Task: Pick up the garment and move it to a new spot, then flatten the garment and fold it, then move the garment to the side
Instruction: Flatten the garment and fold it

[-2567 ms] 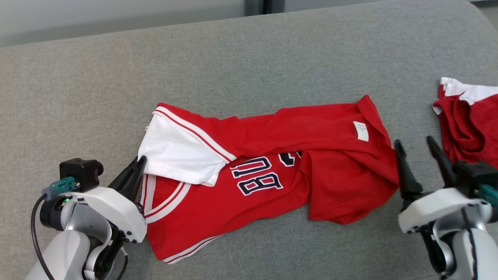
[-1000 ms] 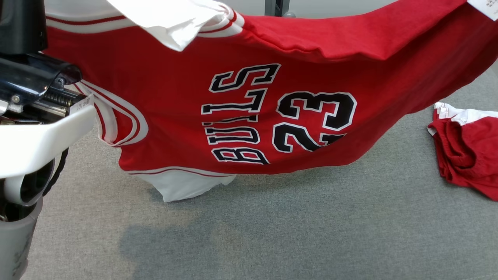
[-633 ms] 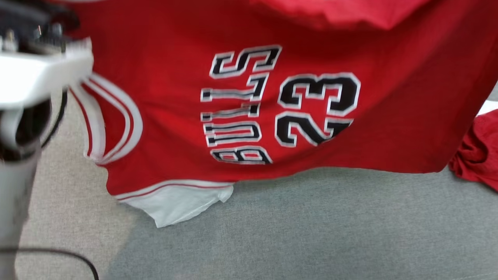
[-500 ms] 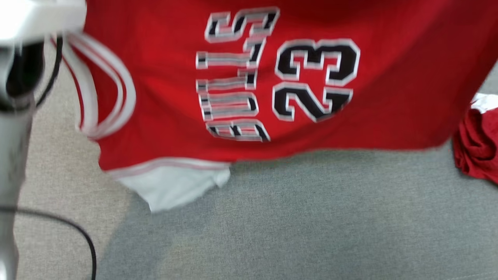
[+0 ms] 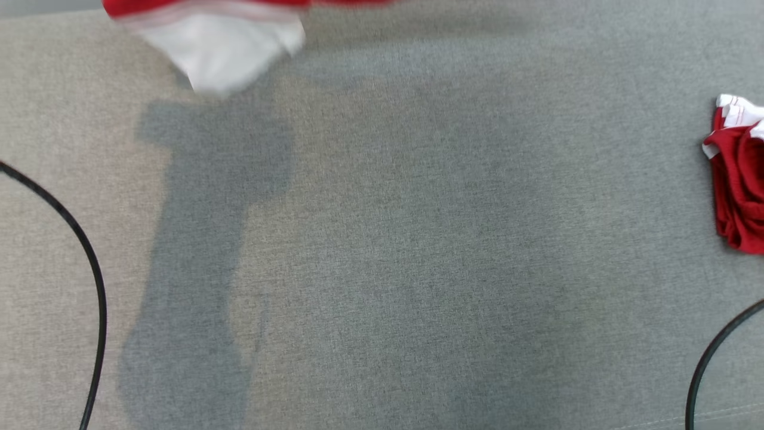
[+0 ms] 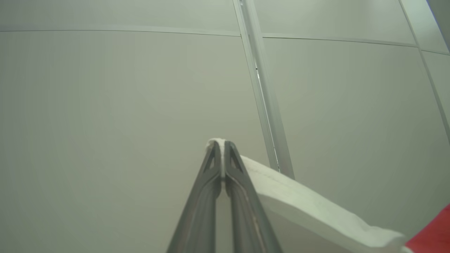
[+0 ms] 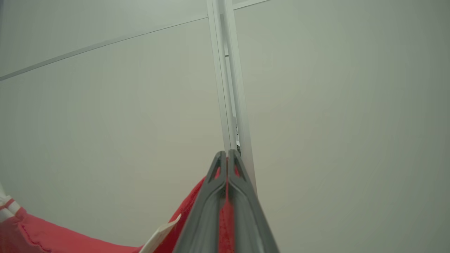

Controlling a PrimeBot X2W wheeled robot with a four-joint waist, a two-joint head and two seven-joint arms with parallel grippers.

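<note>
Two grippers grasp one garment. The left gripper has its two long dark fingers pressed tight on a white hem of the red-and-white knit jersey. A little white cloth peeps out past the tips. From the pinch the white fabric runs off toward 4 o'clock in the left wrist view, turning red at the corner.

The right gripper is likewise clenched, with red cloth of the jersey showing in the slit between its fingers. The fabric sags away toward 8 o'clock in the right wrist view, where a small white sewn-in label hangs just beside the fingers. Behind both grippers stands a pale grey panelled wall with an upright silvery metal strip.

In the head view the jersey shows at 11 o'clock as a blurred white sleeve below a thin red, striped edge, cut by the top of the frame. Whether the sleeve touches the flat grey woven surface beneath it cannot be told; a dark shadow lies on that surface below it.

A crumpled dark red cloth with white trim lies on the surface at 3 o'clock, well apart from the jersey. One thin black cable curves at 9 o'clock and another black cable at 4 o'clock.
</note>
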